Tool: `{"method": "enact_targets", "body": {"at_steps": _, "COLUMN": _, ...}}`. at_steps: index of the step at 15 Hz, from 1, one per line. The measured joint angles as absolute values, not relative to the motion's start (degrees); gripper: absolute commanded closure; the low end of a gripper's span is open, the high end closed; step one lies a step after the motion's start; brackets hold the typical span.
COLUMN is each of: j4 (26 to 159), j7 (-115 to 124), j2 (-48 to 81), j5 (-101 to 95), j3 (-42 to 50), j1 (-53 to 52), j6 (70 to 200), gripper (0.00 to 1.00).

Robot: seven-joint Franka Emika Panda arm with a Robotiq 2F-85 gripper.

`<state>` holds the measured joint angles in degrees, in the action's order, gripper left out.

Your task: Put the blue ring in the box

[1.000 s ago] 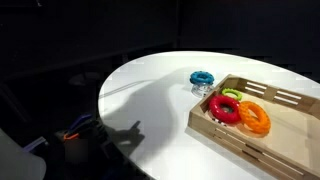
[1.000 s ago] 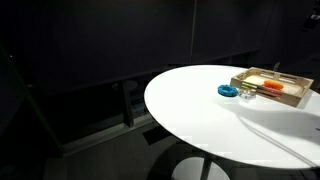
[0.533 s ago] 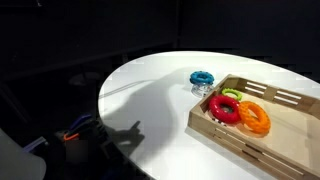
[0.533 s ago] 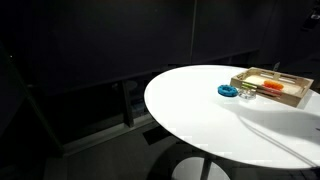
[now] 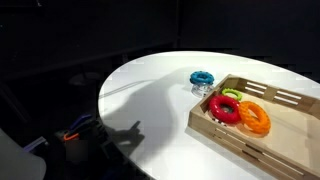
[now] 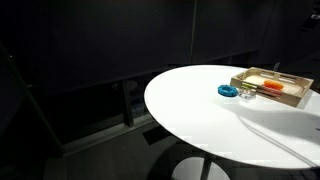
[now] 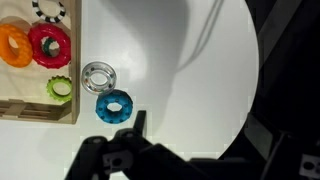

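Observation:
The blue ring (image 5: 202, 78) lies flat on the white round table, just outside the far left corner of the wooden box (image 5: 232, 136). Both show in the other exterior view too, the blue ring (image 6: 228, 91) left of the box (image 6: 285, 98). In the wrist view the blue ring (image 7: 113, 105) lies right of the box's edge (image 7: 40, 108). My gripper (image 7: 200, 135) hangs dark at the bottom of that view, above the table and beside the ring, with its fingers apart and empty. The arm partly shows at the bottom left of the first exterior view; its shadow falls on the table.
Inside the box lie a red ring (image 7: 48, 45), an orange ring (image 7: 12, 45), a green ring (image 7: 60, 88) and a black-and-white ring (image 7: 50, 8). A clear ring (image 7: 97, 75) lies on the table next to the blue one. The table edge (image 7: 255, 70) curves close on the right.

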<state>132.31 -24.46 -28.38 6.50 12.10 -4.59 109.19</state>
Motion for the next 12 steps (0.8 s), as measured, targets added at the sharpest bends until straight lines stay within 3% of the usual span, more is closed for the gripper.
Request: {"method": "enact_targets", "body": {"at_steps": 12, "j4": 129.65, "j7": -24.33, "j2": -23.15, "j5": 6.5, "j3": 11.13, "j1": -3.38, "j6": 110.85, "gripper": 0.0}}
